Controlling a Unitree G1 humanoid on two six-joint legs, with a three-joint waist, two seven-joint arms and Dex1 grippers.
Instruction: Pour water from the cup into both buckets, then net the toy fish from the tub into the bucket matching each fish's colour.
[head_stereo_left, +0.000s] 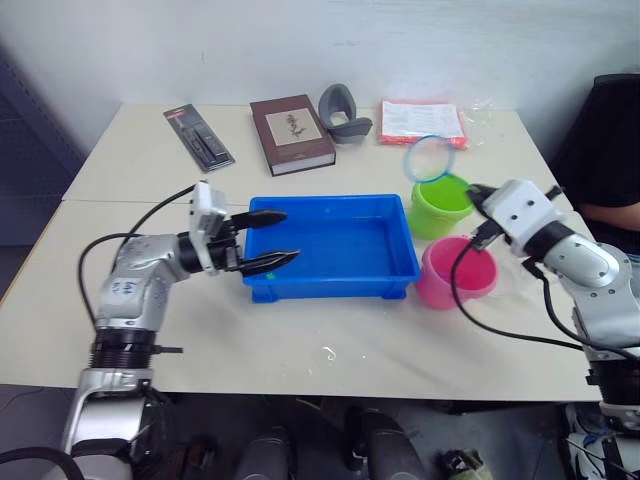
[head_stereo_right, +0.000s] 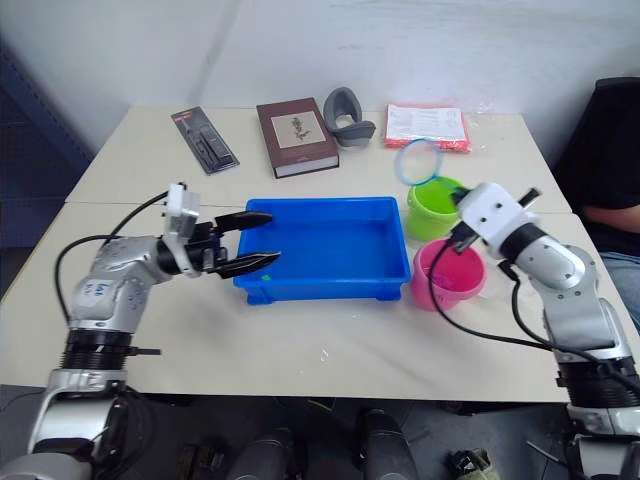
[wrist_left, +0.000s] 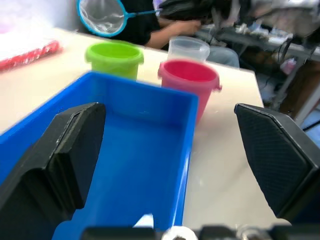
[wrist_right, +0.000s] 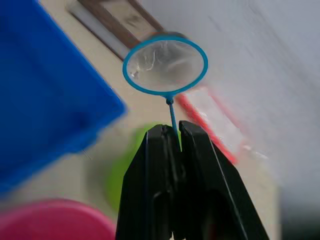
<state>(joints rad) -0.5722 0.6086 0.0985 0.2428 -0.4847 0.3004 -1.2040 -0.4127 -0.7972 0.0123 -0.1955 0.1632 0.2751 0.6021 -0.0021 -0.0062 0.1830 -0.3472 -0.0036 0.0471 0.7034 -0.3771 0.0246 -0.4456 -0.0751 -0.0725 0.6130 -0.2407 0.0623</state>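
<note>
The left gripper (head_stereo_left: 268, 240) hangs spread wide over the tub's (head_stereo_left: 330, 287) near-left corner. The right gripper (wrist_right: 173, 134) pinches the net (wrist_right: 165, 65) stem, the ring raised beyond the green bucket (head_stereo_left: 438, 203), ready for dipping.

No writing can be read anywhere. The brown hardcover book (head_stereo_left: 291, 133) shows a cover picture, its lettering illegible. The red-and-black flat package (head_stereo_left: 199, 137) likewise
</note>
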